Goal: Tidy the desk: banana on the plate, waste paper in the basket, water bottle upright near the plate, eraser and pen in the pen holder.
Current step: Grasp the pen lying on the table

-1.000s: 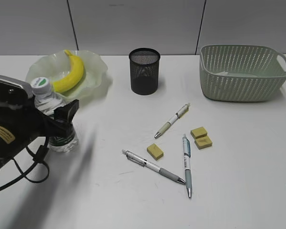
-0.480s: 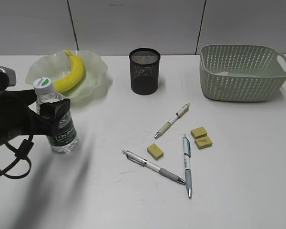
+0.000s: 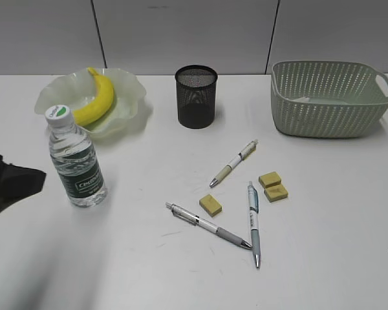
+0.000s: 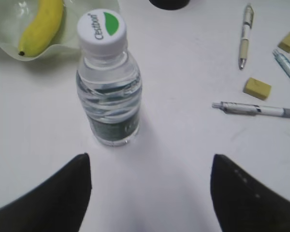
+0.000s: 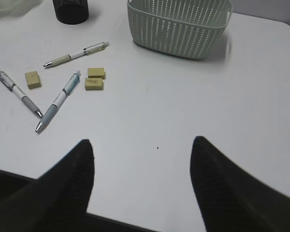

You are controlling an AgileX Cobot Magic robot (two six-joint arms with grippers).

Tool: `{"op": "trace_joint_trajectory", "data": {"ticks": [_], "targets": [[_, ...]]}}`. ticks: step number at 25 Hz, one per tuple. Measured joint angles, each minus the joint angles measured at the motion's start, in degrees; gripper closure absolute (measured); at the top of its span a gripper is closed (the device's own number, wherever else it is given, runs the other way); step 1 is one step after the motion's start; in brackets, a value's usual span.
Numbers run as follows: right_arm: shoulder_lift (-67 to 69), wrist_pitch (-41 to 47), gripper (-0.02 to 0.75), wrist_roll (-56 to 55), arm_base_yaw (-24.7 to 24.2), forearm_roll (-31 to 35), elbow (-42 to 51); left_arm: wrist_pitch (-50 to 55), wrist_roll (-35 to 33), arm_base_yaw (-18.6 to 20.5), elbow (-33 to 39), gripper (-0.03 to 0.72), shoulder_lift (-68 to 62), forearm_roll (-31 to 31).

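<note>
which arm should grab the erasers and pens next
Right, I think. Its open tool hangs empty on the side where the pens and erasers lie; the left tool sits beside the upright water bottle.

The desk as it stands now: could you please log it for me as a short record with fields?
banana: lying in the plate
water bottle: upright, capped, in front of the plate
pen holder: looks empty
pens: three loose on the desk
erasers: three loose among the pens
basket: far right, something pale inside
left tool: open, clear of the bottle
</note>
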State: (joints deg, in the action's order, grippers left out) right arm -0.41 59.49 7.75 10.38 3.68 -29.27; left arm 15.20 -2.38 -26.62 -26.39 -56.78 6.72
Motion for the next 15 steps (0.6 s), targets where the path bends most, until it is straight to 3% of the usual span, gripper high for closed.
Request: {"op": "trace_joint_trajectory", "data": {"ticks": [7, 15], "targets": [[0.0, 0.0, 0.240, 0.0, 0.0, 0.0, 0.0, 29.6, 0.0, 0.0, -8.8, 0.135, 18.7, -0.7], [0.0, 0.0, 0.240, 0.0, 0.0, 0.0, 0.0, 49.7, 0.0, 0.0, -9.1, 0.137, 31.7, -3.4]]}}
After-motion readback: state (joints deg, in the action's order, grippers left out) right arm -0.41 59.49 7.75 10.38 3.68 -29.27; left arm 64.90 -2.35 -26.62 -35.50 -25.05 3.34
